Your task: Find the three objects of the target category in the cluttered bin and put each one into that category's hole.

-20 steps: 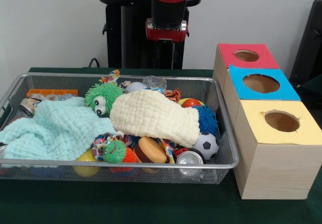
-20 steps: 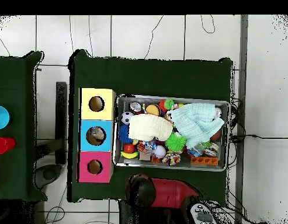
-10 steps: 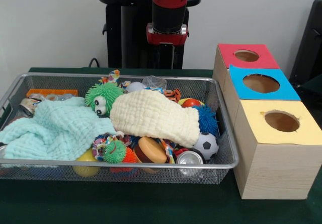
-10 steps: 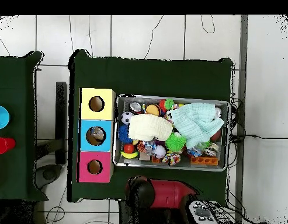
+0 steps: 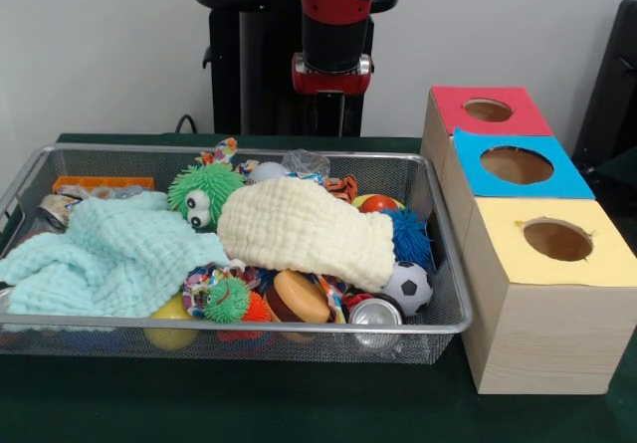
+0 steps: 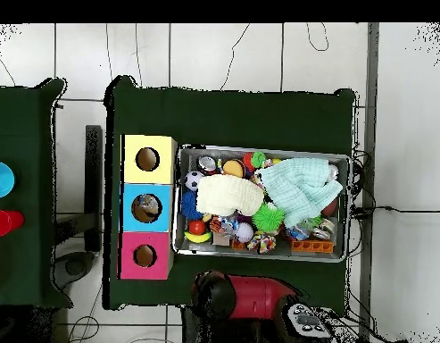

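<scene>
A wire bin [image 5: 239, 322] holds a heap of toys. A cream cloth [image 5: 304, 229] and a mint cloth [image 5: 105, 254] cover much of the heap. Around them show a green spiky ball with eyes [image 5: 204, 192], a blue spiky ball [image 5: 408, 236], a soccer ball [image 5: 408, 286], a can [image 5: 375, 314] and an orange disc [image 5: 301, 296]. Right of the bin stand a red-topped box [image 5: 453, 100], a blue-topped box [image 5: 478, 144] and a yellow-topped box [image 5: 508, 214], each with a round hole. My gripper [image 5: 333, 105] hangs high behind the bin's far rim, dark against the pedestal, touching nothing.
An orange flat piece [image 5: 103, 181] lies in the bin's far left corner. Seen from overhead, the arm [image 6: 245, 297] sits below the bin [image 6: 263, 149], and the three boxes [image 6: 146, 208] line its left side. A second green table [image 6: 22, 196] stands further left.
The arm's wrist has sunk slightly in the front view. The toys, cloths and boxes have not moved.
</scene>
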